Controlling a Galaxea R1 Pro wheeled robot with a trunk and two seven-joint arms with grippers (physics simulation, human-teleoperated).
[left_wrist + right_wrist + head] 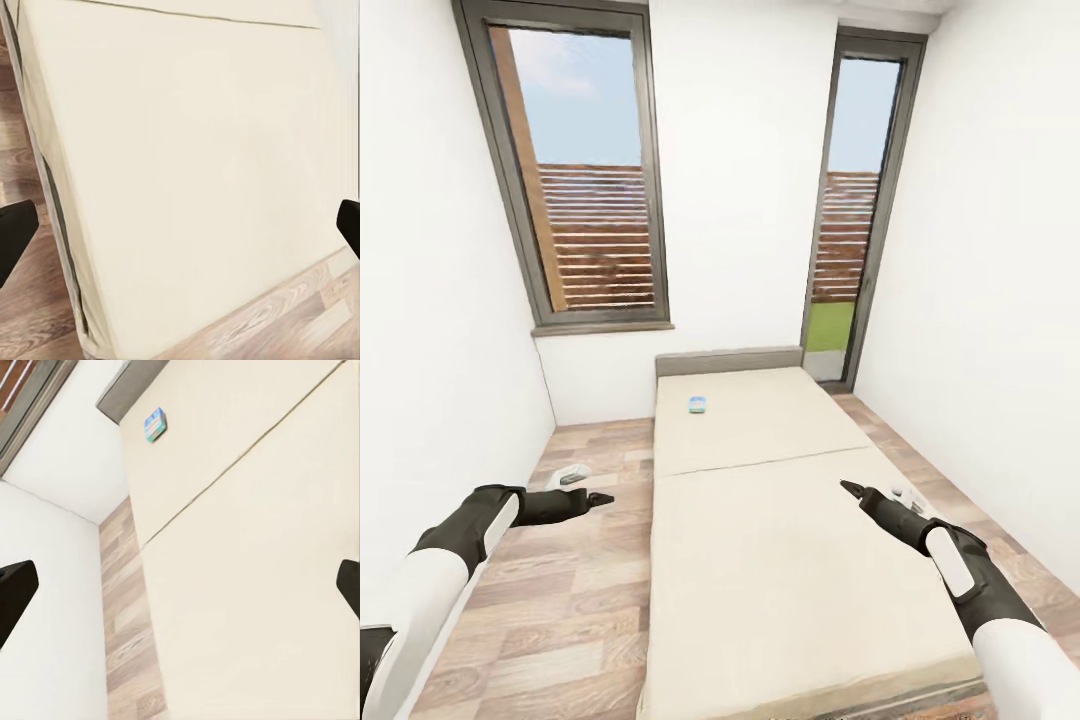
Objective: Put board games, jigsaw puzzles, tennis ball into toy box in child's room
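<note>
One board game lies flat on the bed, centre frame near the headboard; its long axis is unclear. Both pincers, left and right, gape empty.

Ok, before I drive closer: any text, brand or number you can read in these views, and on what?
No text reads clearly in any view.
The blue board game near the headboard of the bed carries print, but it is too small and blurred to read in the head view and in the right wrist view.
Walls, windows and floor show no signs or labels.
</note>
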